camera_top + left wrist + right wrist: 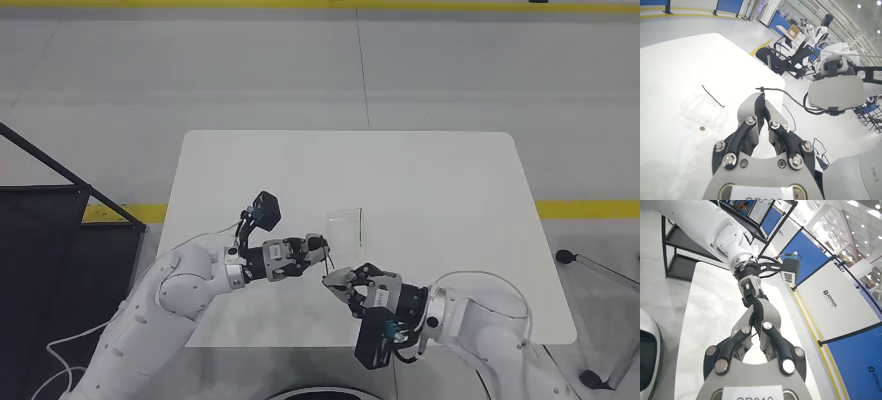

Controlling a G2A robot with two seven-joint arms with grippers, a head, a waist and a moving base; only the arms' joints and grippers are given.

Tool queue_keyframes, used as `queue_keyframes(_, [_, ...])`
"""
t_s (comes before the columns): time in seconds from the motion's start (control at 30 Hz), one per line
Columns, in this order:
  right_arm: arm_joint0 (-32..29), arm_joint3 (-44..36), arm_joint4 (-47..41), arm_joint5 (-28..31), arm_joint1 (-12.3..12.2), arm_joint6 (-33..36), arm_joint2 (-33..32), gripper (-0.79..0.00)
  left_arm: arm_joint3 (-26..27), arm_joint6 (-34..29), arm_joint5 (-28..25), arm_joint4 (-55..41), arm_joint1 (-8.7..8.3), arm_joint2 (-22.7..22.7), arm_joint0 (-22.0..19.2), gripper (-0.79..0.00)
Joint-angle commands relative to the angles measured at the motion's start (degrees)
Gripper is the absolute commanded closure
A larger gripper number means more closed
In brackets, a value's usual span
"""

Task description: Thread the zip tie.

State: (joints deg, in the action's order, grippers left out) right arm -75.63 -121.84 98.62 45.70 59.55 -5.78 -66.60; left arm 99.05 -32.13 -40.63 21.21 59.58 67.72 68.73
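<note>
A black zip tie [783,92] hangs in the air between my two grippers, over the near part of the white table [450,200]. My left gripper [762,102] is shut on it just below its small square head, which sticks out above the fingertips. From there the strap curves across to my right gripper [333,283], which is shut on the tail end. In the right wrist view, the right gripper [756,311] has its pads pressed together, with the left gripper [751,296] directly beyond. In the top view the left gripper [320,246] sits a short way from the right one.
A clear shallow tray [345,226] lies on the table just beyond the grippers, with a second black zip tie [712,96] lying along its right edge. A small brown speck [702,128] sits beside the tray. A black rack [40,250] stands left of the table.
</note>
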Motion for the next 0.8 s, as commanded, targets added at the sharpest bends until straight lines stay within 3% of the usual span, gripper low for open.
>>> queue_keyframes(0.0, [0.36,0.15,-0.18,1.01,-0.04,0.58,0.17,0.000,0.05,0.36,-0.09,0.21,-0.01,0.02,0.11,0.000])
queue_keyframes(0.13, [0.83,0.39,-0.77,1.13,-0.01,1.89,0.48,0.000,0.24,0.42,-0.91,0.98,-0.07,-0.06,0.16,0.000])
queue_keyframes(0.53, [-0.54,-0.15,-2.37,-7.73,0.28,2.58,-0.69,0.000,0.49,1.79,-1.16,2.36,-0.17,-0.06,0.53,0.000])
queue_keyframes(0.67, [-0.83,-0.30,-2.38,-8.22,0.29,2.46,-0.61,0.000,0.51,2.01,-1.02,2.17,-0.20,-0.04,0.60,0.000])
queue_keyframes(0.7, [-0.85,-0.31,-2.39,-8.22,0.29,2.42,-0.61,-0.012,0.51,2.07,-0.96,2.05,-0.21,-0.01,0.60,0.000])
queue_keyframes(0.73, [-0.87,-0.32,-2.51,-8.12,0.28,2.26,-0.62,-0.092,0.45,2.17,-0.74,1.65,-0.21,0.02,0.64,0.000])
queue_keyframes(0.77, [-0.88,-0.31,-2.62,-7.97,0.27,2.18,-0.67,-0.231,0.42,2.18,-0.60,1.36,-0.22,0.05,0.62,0.000])
